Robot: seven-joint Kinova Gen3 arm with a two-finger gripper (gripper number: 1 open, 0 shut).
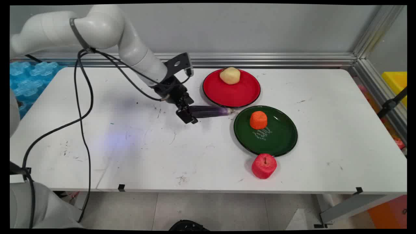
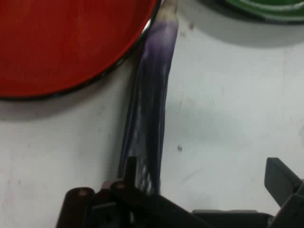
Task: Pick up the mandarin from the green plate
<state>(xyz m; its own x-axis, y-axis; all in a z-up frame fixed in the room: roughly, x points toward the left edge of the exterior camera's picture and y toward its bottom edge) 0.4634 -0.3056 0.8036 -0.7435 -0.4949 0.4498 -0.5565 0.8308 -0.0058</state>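
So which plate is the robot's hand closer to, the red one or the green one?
The red plate, the one with the pale potato on it. The gripper sits just left of its rim; the green plate, carrying the orange piece, lies farther right.

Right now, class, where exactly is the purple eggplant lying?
In the main view, the eggplant lies flat mid-table, just below the red plate and left of the green plate, its left end at the gripper.

Eggplant [image 2: 151,95]: near end hidden behind gripper [image 2: 199,194] linkage, far tip cut by top edge | red plate [image 2: 66,42]: cut by top and left edges | green plate [image 2: 266,9]: only a rim sliver shows | lettering on green plate [image 1: 264,134], main view: too small to read
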